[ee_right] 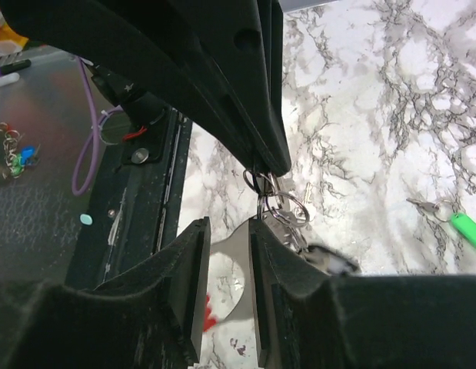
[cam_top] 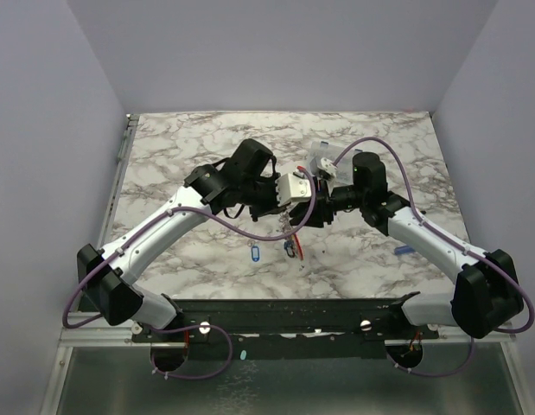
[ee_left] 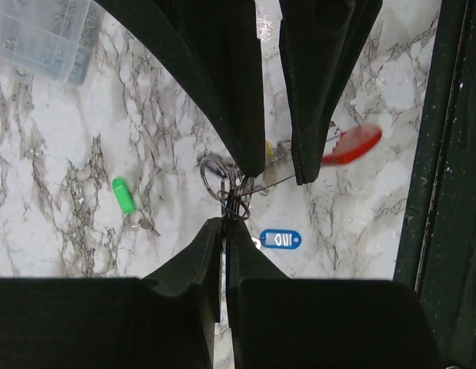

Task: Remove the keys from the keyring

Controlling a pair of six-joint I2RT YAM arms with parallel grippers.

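Pinching the keyring (ee_left: 222, 188) above the table (ee_left: 68, 154), the left claw (ee_left: 225, 223) is pressed together. The right claw (ee_left: 277, 175) stands part-spread about a key (ee_right: 230, 277) just beside the ring; whether it grips is unclear. A green key (ee_left: 124, 196) and a blue key (ee_left: 280, 239) lie loose beneath the ring.

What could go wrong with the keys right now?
The left gripper pinches the thin dark wire keyring only at its very tip, so a hard pull might slip it free. The key with the red oval plastic tag hangs blurred above the marble table; once freed it could drop and skid toward the table's near edge.
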